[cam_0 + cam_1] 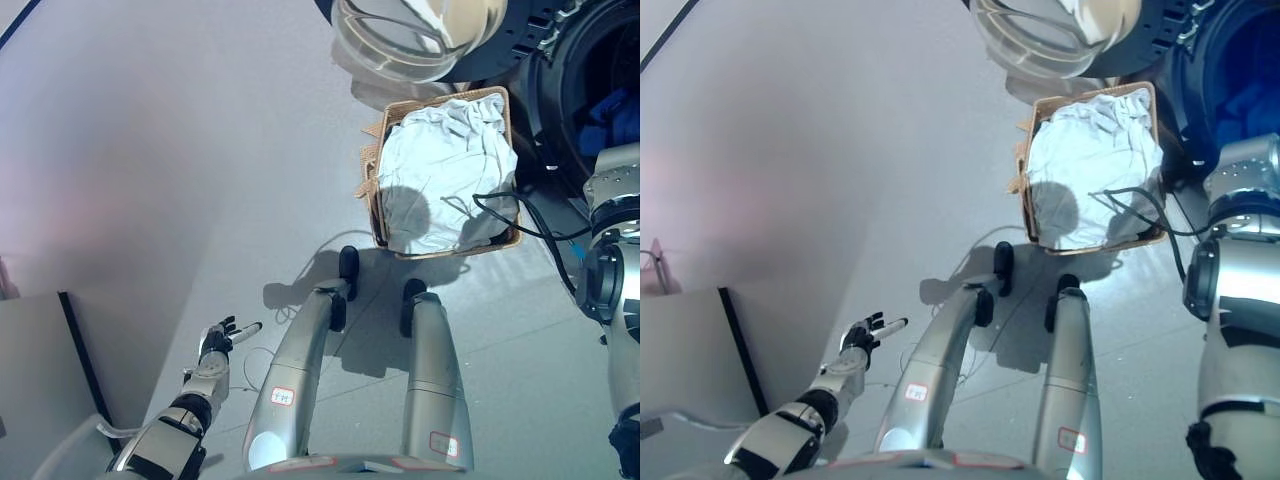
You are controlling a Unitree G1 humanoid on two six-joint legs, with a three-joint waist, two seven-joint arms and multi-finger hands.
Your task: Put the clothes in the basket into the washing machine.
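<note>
A wicker basket (376, 215) stands on the floor at the upper right, filled with white clothes (440, 175). Beside it to the right is the washing machine's dark drum opening (590, 80), with a blue cloth (605, 112) inside. Its round glass door (415, 35) hangs open at the top, above the basket. My left hand (216, 341) is at the lower left, low and far from the basket, with its fingers spread open and empty. My right arm (615, 190) rises along the right edge toward the drum. Its hand is hidden in the dark opening.
A light grey panel with a dark edge (45, 370) stands at the lower left, next to my left arm. Grey floor (200, 150) spreads left of the basket.
</note>
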